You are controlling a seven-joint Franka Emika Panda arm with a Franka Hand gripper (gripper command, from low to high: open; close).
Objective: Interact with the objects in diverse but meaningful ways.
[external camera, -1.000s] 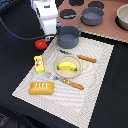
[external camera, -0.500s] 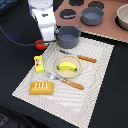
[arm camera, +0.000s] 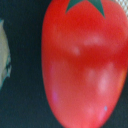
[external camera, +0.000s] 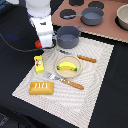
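Pincer (external camera: 44,44) hangs directly over the red tomato (arm camera: 82,62), just beside the striped mat (external camera: 95,65); it is open.

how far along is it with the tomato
Done: the arm is over the tomato, which fills the wrist view; the banana sits on its plate. In hand: nothing visibly gripped; only one fingertip is visible. Left: grasping the tomato, and the bread, packet and pot look untouched.
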